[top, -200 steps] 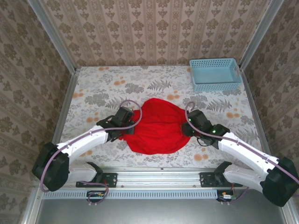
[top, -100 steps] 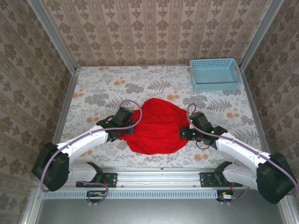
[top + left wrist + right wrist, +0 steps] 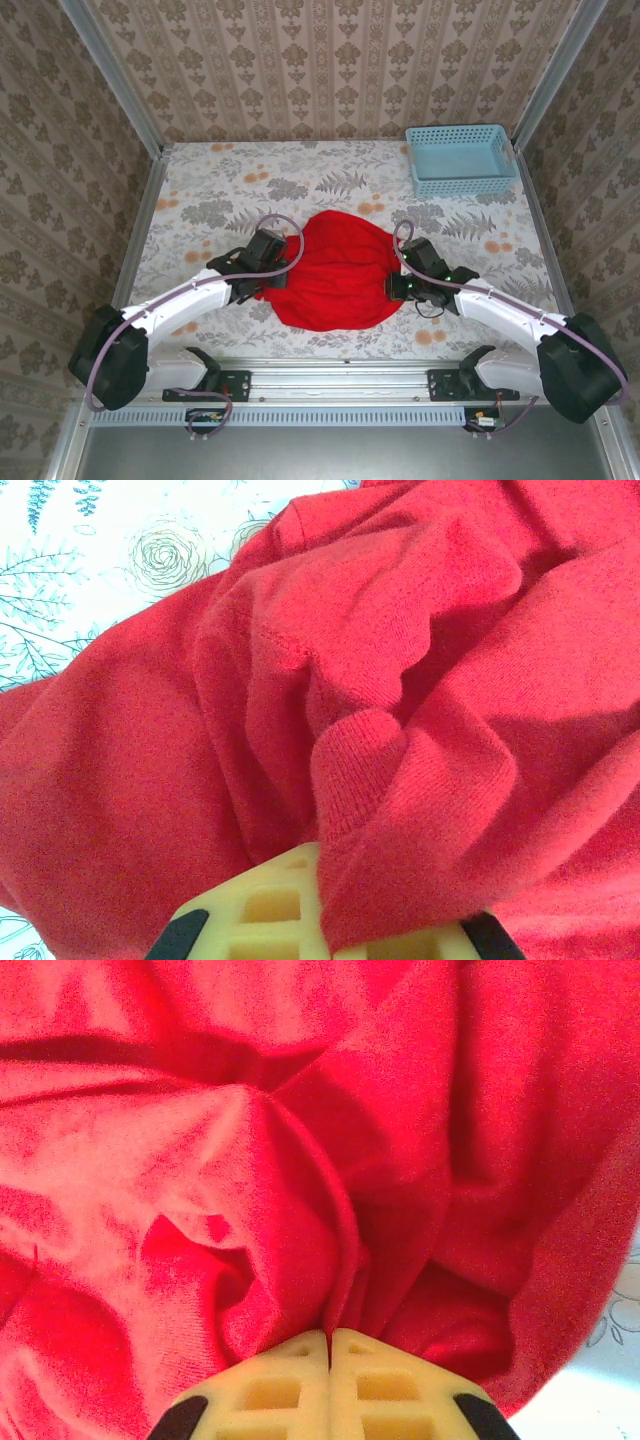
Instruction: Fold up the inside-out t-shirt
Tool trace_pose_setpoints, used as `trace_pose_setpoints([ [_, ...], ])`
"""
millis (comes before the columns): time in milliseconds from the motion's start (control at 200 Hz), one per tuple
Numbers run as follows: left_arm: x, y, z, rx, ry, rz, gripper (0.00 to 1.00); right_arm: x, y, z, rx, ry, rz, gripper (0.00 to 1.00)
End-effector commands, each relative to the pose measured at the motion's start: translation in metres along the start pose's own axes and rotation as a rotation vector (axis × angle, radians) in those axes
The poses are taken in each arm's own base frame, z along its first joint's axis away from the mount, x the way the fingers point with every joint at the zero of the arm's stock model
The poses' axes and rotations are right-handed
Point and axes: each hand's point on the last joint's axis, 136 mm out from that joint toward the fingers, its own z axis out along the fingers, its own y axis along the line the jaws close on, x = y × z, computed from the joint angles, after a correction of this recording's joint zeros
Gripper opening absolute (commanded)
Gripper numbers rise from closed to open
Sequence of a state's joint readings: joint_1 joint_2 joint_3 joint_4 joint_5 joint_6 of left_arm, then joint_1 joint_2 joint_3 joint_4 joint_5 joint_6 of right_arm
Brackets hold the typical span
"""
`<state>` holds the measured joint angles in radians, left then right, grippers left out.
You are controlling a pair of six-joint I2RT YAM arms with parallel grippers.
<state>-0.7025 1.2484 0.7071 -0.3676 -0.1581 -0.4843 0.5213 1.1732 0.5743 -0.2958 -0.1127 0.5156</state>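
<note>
Top external view: a plain bright red soft cloth t-shirt [image 3: 335, 275] lies bunched on the floral surface [image 3: 220, 180]; the left claw [image 3: 330, 925] clenches its left edge, the right claw [image 3: 330, 1345] is clamped on a right-side fold.

Bright red t-shirt [image 3: 335, 275], light-blue basket [image 3: 465, 186], grey-leaf and orange-flower print table [image 3: 220, 180], beige damask walls [image 3: 330, 60]

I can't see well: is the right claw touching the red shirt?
Touching. Right wrist view: the right gripper is shut, pinching a fold of the red t-shirt.
</note>
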Motion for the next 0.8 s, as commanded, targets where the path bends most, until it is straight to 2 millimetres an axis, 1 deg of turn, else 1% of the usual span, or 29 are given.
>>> trace_pose_setpoints([
  [0,0.002,0.011,0.001,-0.06,0.011,0.031,0.0,-0.01,-0.01,-0.023,0.095,-0.029,-0.038,0.0],
  [55,-0.001,0.015,0.002,-0.081,0.01,0.034,0.0,-0.014,-0.019,-0.038,0.163,-0.051,-0.059,0.0],
  [65,-0.001,0.017,0.002,-0.085,0.012,0.034,0.0,-0.017,-0.02,-0.042,0.169,-0.065,-0.062,0.0],
  [90,-0.003,0.019,0.003,-0.093,0.011,0.033,0.0,-0.015,-0.026,-0.05,0.207,-0.062,-0.071,0.0],
  [160,-0.007,0.024,0.005,-0.109,0.01,0.028,0.0,-0.022,-0.037,-0.075,0.286,-0.109,-0.086,0.0],
  [235,-0.011,0.031,0.008,-0.128,0.016,0.012,0.0,-0.03,-0.043,-0.099,0.334,-0.157,-0.094,0.0],
  [295,-0.015,0.034,0.007,-0.136,0.014,0.005,0.0,-0.034,-0.042,-0.112,0.336,-0.188,-0.092,0.0],
  [415,-0.022,0.034,0.003,-0.135,-0.002,0.002,0.0,-0.043,-0.033,-0.129,0.302,-0.238,-0.091,0.0],
  [505,-0.027,0.031,-0.004,-0.119,-0.018,0.011,0.0,-0.05,-0.024,-0.135,0.269,-0.259,-0.104,0.0],
  [540,-0.029,0.028,-0.007,-0.102,-0.03,0.014,0.0,-0.052,-0.015,-0.137,0.225,-0.266,-0.116,0.0],
  [620,-0.035,0.019,-0.017,-0.062,-0.062,0.027,0.0,-0.056,0.016,-0.141,0.064,-0.28,-0.151,0.0],
  [655,-0.039,0.016,-0.023,-0.052,-0.083,0.037,0.0,-0.06,0.026,-0.148,0.016,-0.299,-0.157,0.0],
  [710,-0.045,0.013,-0.033,-0.042,-0.11,0.044,0.0,-0.066,0.035,-0.164,-0.026,-0.338,-0.161,0.0],
  [795,-0.056,0.004,-0.053,0.0,-0.179,0.063,0.0,-0.076,0.044,-0.193,-0.055,-0.423,-0.178,0.0],
])
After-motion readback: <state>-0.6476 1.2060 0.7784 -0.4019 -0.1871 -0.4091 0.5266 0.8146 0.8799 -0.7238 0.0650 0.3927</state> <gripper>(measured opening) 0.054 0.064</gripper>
